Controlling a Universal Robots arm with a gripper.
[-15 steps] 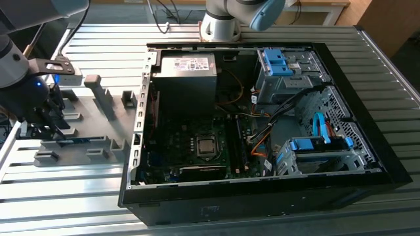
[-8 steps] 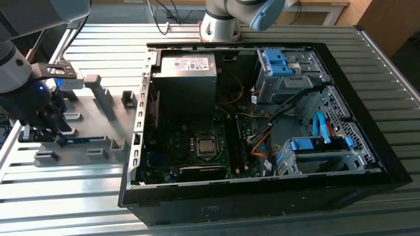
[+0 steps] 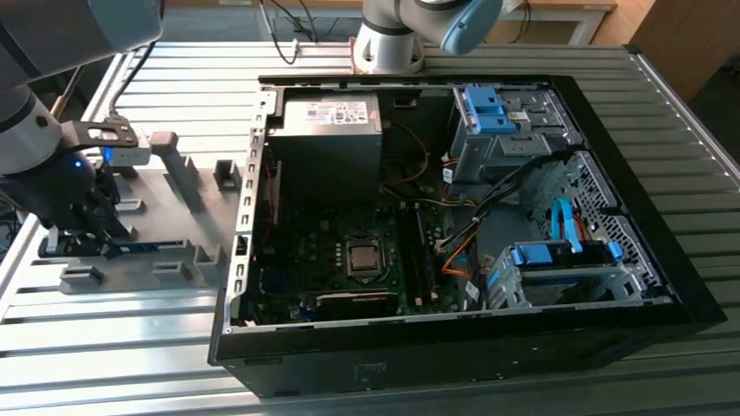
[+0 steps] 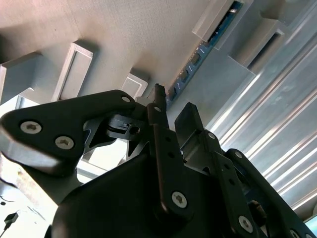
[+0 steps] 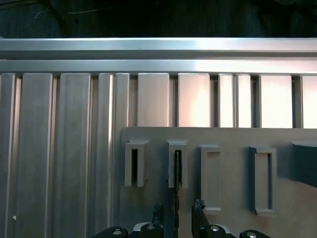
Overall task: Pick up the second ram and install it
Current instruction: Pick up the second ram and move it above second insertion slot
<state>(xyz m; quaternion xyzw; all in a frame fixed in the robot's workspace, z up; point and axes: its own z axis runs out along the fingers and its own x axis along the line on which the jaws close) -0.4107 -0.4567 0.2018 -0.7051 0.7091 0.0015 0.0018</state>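
We find the thin blue-green ram stick standing on edge in a slot of the grey plastic slotted holder; the black gripper hangs just above that holder, its fingers narrowly parted, one on each side of the stick, not gripping it; for a clean grasp, we judge, they should close squarely on its flat faces, clear of the holder's walls.

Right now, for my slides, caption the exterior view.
Gripper at the second ram in its grey holder, beside the open computer case.
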